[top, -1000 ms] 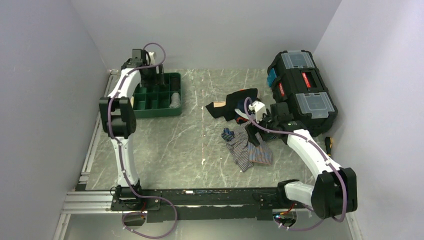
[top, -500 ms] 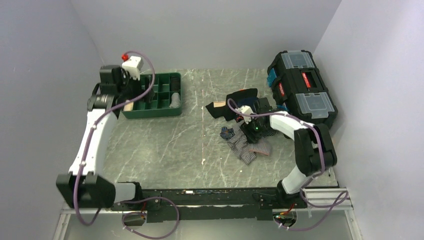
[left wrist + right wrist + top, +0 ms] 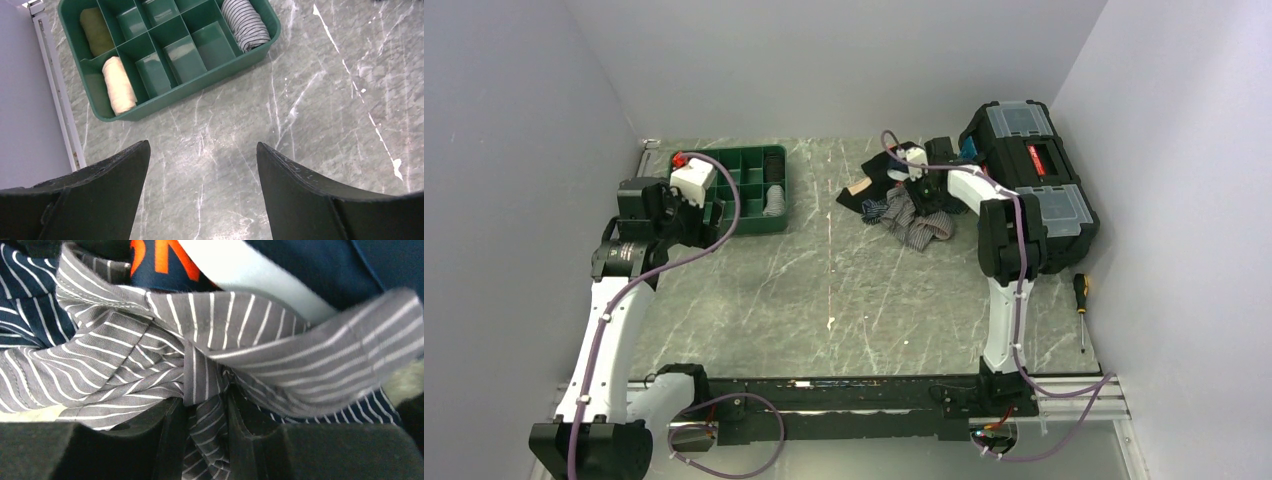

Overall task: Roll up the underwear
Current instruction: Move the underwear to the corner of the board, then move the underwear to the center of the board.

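Observation:
The underwear (image 3: 150, 340), thin grey cloth with fine pale stripes, lies bunched on the table at the far right (image 3: 916, 218). My right gripper (image 3: 205, 405) is shut on a fold of it, and the cloth fills the narrow gap between the two dark fingers. From above, that gripper (image 3: 923, 192) is low over the garment pile beside the toolbox. My left gripper (image 3: 202, 150) is open and empty above bare table, just in front of the green tray. In the top view the left gripper (image 3: 682, 212) hangs at the tray's near left corner.
The green divided tray (image 3: 200, 87) holds a striped roll (image 3: 245, 25), a cream roll (image 3: 119, 85) and an olive roll (image 3: 96, 30). Black garments (image 3: 879, 190) and a navy garment with orange lettering (image 3: 160, 260) lie by the underwear. A black toolbox (image 3: 1034, 190) and a screwdriver (image 3: 1081, 300) are at the right.
My right gripper closed on the striped cloth and dragged it toward the far side, beside the toolbox. The left arm drew back from over the tray to its near left corner.

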`<state>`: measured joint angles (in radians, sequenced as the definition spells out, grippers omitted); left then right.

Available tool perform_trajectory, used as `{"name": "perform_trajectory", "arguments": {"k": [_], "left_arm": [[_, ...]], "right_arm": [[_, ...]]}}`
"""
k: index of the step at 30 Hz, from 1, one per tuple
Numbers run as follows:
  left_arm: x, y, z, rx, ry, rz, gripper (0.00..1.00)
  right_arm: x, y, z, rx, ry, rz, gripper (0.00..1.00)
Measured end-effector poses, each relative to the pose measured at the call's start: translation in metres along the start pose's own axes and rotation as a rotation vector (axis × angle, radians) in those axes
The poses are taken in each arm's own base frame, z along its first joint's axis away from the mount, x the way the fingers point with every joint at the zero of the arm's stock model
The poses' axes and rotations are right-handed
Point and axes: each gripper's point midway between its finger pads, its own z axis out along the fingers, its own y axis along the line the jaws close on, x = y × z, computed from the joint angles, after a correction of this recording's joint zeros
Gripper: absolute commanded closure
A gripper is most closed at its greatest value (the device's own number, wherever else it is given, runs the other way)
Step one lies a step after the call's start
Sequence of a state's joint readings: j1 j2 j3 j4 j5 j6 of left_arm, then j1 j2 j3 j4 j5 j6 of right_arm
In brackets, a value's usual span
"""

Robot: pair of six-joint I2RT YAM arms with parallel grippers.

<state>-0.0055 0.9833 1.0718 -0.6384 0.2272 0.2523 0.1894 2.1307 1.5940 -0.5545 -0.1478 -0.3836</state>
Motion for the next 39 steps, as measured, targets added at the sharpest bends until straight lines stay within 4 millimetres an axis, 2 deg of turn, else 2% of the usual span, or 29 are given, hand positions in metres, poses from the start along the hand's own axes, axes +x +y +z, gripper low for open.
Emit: {"name": "perform_trajectory", "arguments": {"k": [2,5,8,11,12,17,18,19,20,24,28,29,36,39], "left_arm": [[0.002,0.001,-0.001,-0.007,0.004,0.012,0.16],[0.004,0.002,-0.002,-0.014,0.006,0.016,0.17],[0.005,0.002,-0.001,-0.013,0.007,0.016,0.16],[0.005,0.002,-0.001,-0.012,0.008,0.015,0.17],[0.005,0.001,-0.001,-0.012,0.008,0.015,0.16],[0.005,0.0,-0.001,-0.004,0.007,0.013,0.17],[0.005,-0.001,-0.001,-0.001,0.006,0.013,0.17],[0.005,-0.001,-0.001,-0.001,0.006,0.012,0.17],[0.005,-0.001,-0.001,0.001,0.006,0.012,0.17],[0.005,-0.002,-0.001,0.006,0.004,0.01,0.17],[0.005,-0.002,-0.001,0.006,0.004,0.011,0.17],[0.005,-0.002,-0.001,0.006,0.004,0.01,0.17],[0.006,-0.003,-0.003,0.005,0.001,0.011,0.17],[0.009,-0.004,-0.003,0.006,0.004,0.011,0.17]], "right_arm": [[-0.01,-0.016,0.004,0.031,-0.02,0.022,0.65],[-0.015,-0.031,0.001,0.051,-0.033,0.059,0.53],[-0.017,-0.036,-0.004,0.045,-0.048,0.084,0.43],[-0.014,-0.035,-0.014,0.029,-0.057,0.097,0.41],[-0.011,-0.032,-0.019,0.023,-0.058,0.099,0.44],[-0.005,-0.021,-0.049,0.02,-0.079,0.084,0.8],[-0.006,-0.02,-0.051,0.02,-0.082,0.077,0.85],[-0.006,-0.02,-0.053,0.02,-0.083,0.073,0.86],[-0.006,-0.02,-0.052,0.02,-0.081,0.068,0.82],[0.006,-0.015,-0.049,0.007,-0.049,0.071,0.53],[0.019,-0.01,-0.047,-0.004,-0.025,0.061,0.34],[0.025,-0.007,-0.048,-0.009,-0.014,0.056,0.26],[0.042,0.002,-0.071,0.008,-0.02,0.026,0.2],[0.047,-0.001,-0.072,0.033,-0.018,0.007,0.21]]}}
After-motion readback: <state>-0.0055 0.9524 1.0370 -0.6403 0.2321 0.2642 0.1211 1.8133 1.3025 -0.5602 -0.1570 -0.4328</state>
